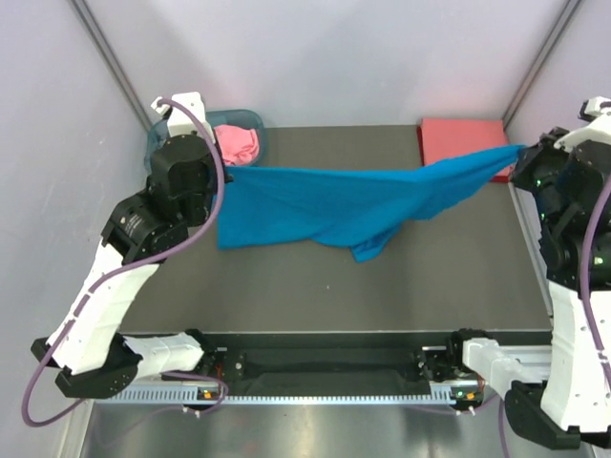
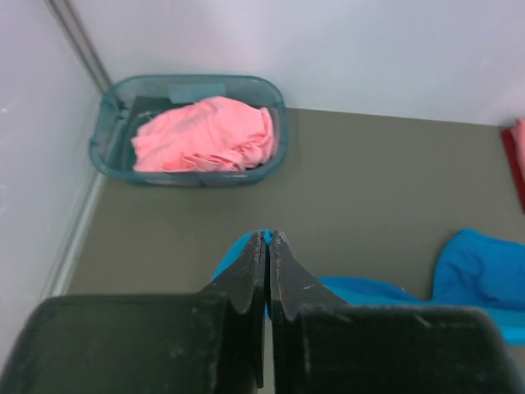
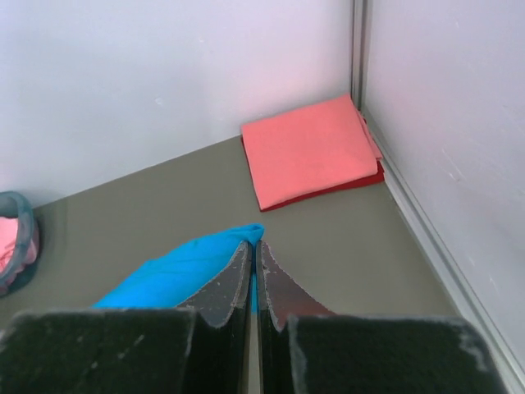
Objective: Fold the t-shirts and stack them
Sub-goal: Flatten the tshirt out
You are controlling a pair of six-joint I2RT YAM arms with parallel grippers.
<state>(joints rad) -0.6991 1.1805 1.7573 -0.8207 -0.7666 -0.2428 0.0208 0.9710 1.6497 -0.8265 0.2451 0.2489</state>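
The bright blue t-shirt [image 1: 325,200] hangs stretched between both grippers above the table, its lower part sagging onto the mat. My left gripper [image 1: 226,170] is shut on its left end; blue cloth [image 2: 246,250] shows between the closed jaws. My right gripper [image 1: 518,150] is shut on its right end, where blue cloth [image 3: 193,267] also shows. The pink t-shirt [image 1: 237,143] lies crumpled in the basket [image 1: 256,121]; it also shows in the left wrist view [image 2: 205,135]. The coral-red t-shirt [image 1: 460,138] lies folded at the back right corner [image 3: 312,152].
The translucent blue-grey basket [image 2: 115,135] stands at the back left against the wall. Walls close in the left, back and right sides. A black rail [image 1: 325,367] with the arm bases runs along the near edge.
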